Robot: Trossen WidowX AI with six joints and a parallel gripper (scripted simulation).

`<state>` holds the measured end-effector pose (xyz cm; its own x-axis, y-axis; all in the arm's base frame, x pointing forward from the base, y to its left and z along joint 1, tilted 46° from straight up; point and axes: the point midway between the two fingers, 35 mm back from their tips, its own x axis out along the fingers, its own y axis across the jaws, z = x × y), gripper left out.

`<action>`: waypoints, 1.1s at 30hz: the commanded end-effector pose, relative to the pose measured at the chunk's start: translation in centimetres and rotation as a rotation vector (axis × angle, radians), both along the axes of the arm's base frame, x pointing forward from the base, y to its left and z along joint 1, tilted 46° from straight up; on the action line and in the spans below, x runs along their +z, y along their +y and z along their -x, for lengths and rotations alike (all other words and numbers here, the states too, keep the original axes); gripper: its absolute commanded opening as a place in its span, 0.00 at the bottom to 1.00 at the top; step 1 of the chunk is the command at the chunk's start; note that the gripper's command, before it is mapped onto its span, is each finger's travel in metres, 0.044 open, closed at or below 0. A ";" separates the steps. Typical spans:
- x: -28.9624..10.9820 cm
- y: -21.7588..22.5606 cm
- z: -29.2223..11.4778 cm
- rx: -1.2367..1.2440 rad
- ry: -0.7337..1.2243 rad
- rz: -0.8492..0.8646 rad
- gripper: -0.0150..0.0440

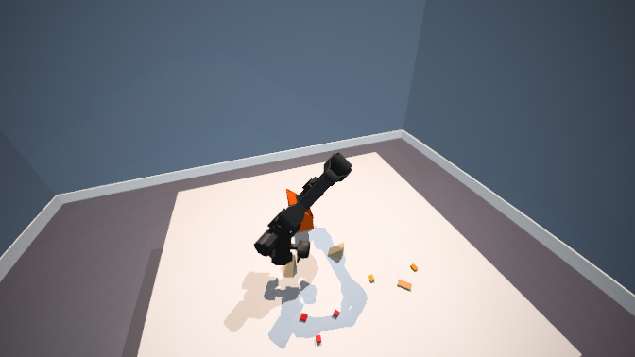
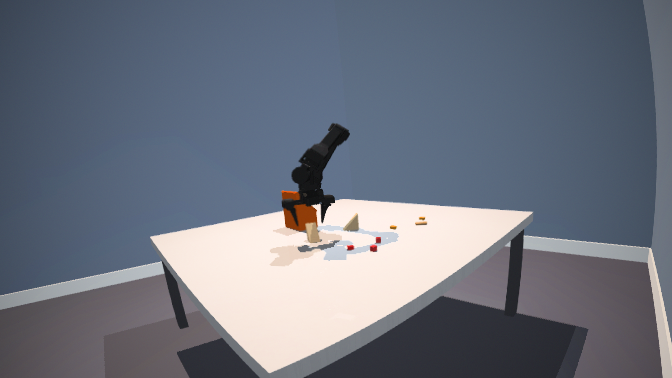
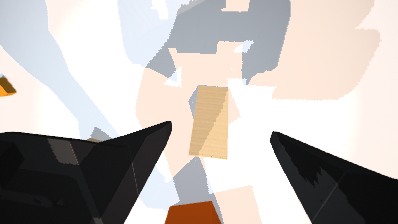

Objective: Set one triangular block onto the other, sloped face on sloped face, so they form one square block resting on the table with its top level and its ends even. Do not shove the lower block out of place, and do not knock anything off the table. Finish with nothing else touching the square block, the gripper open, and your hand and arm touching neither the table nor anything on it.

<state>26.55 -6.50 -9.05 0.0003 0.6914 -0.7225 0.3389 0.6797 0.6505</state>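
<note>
One wooden triangular block [image 1: 290,268] [image 2: 312,233] [image 3: 212,122] stands on the table [image 1: 213,217] [image 2: 260,300]. In the wrist view it lies ahead of the space between the fingertips. The other triangular block [image 1: 336,251] [image 2: 352,222] stands apart from it, to its right in the top and exterior views, its sloped face up; in the wrist view the left finger hides nearly all of it. My gripper [image 2: 310,224] [image 3: 219,130] is open and empty, pointing down above the first block, its fingertips on either side and higher than most of it. In the top view the arm partly hides that block.
The orange base [image 1: 306,223] [image 2: 295,217] [image 3: 194,214] is close behind the first block. Red cubes [image 1: 303,317] [image 1: 335,314] [image 1: 317,339] [image 2: 373,248] lie toward the front. Small orange pieces [image 1: 371,279] [image 1: 414,267] [image 2: 393,227] and a tan plank [image 1: 404,284] [image 2: 421,223] lie to the right.
</note>
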 end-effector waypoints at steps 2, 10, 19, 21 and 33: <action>-0.8 1.0 0.4 -0.005 0.018 -0.014 1.00; -1.6 2.1 0.4 -0.005 0.020 -0.017 1.00; -2.4 3.3 0.6 -0.005 0.022 -0.020 1.00; -2.6 3.5 0.6 -0.005 0.022 -0.021 1.00; -3.4 4.7 0.8 -0.006 0.022 -0.023 1.00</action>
